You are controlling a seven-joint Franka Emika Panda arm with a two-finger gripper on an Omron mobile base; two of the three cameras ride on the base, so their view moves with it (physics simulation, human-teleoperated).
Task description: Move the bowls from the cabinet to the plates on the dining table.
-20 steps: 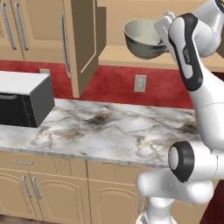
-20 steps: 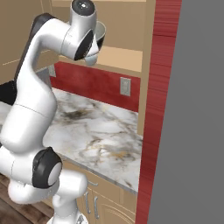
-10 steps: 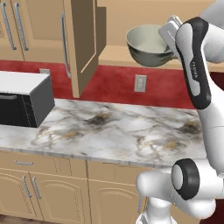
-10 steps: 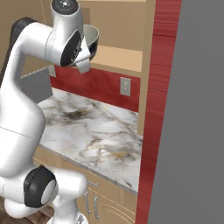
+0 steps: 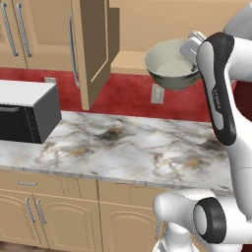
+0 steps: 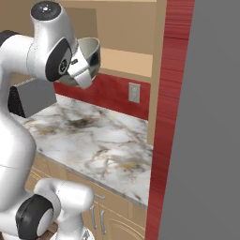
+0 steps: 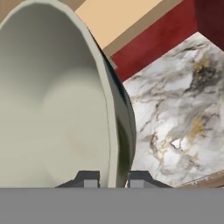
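The deep grey-green bowl (image 5: pixel 170 66) with a pale inside hangs tilted in the air in front of the open cabinet (image 5: pixel 91 49), above the marble counter. My gripper (image 5: pixel 191 49) is shut on its rim at the right side. In the right base view the bowl (image 6: pixel 90 57) sits against the hand, with the gripper (image 6: pixel 80 71) on its near edge. The hand view shows the bowl (image 7: pixel 57 100) close up, its rim pinched between my fingertips (image 7: pixel 89 178). The plates and the dining table are out of view.
The cabinet's door stands open, with its plain tan shelf (image 5: pixel 129 63) behind the bowl. A grey microwave (image 5: pixel 25 110) stands at the left of the marble counter (image 5: pixel 133 147). An outlet (image 6: pixel 134 92) is on the red wall. A grey wall (image 6: pixel 206 122) closes the right side.
The bowl has come down a little and slightly away from the cabinet shelf, still in my grip. The arm's upper links have swung with it.
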